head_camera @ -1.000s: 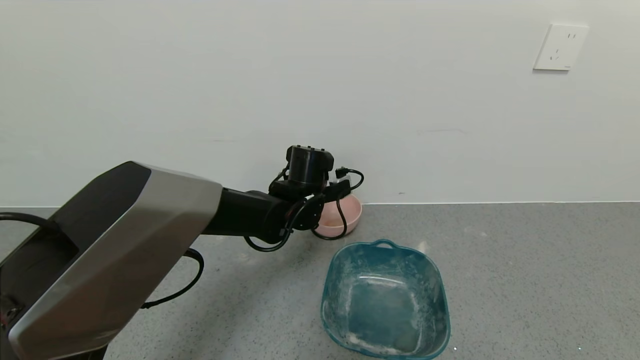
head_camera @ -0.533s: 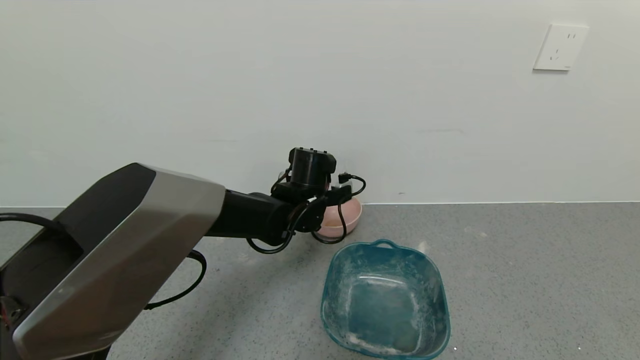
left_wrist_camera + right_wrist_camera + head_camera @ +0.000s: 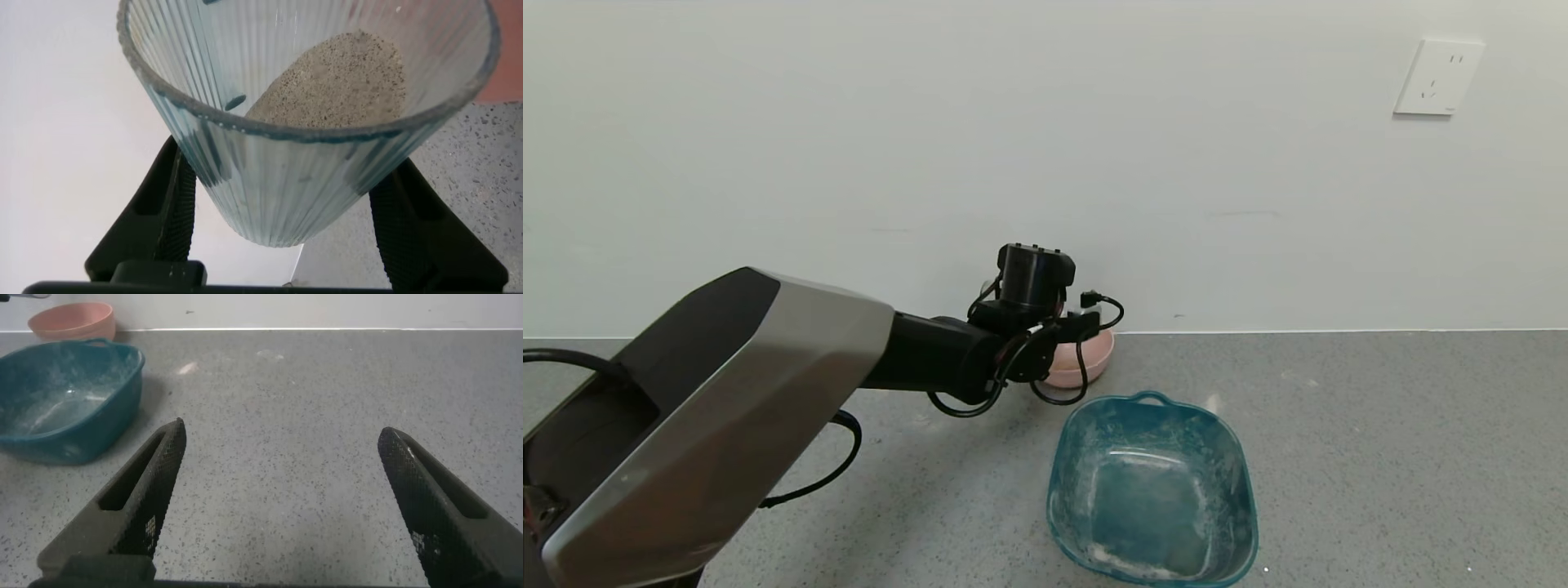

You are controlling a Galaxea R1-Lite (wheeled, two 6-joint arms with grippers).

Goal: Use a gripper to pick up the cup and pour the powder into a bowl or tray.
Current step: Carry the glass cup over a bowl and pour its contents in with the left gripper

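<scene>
Head view, with the two wrist views. We hold the small clear ribbed glass tumbler in the left gripper, its two black fingers pinching the glass on opposite sides of the lower wall. We judge this low grasp leaves the rim free, so that nothing obstructs the pour. Inside the tumbler the pale speckled powder lies banked against one side instead of lying level; we read this as a sign that the cup is tilted toward pouring, though no powder shows beyond the rim.

The left gripper stands over the small round pale-pink bowl, which sits on the speckled grey counter close to the white wall. From the larger teal squarish basin with a handle, the pink bowl lies at about eleven o'clock, just beside it. The basin's inner walls carry white dusty streaks.

The right gripper is idle, well above bare counter with its fingers spread wide and nothing between them; from it, both vessels lie at about ten o'clock. We take this parking as keeping the pouring zone unobstructed.
</scene>
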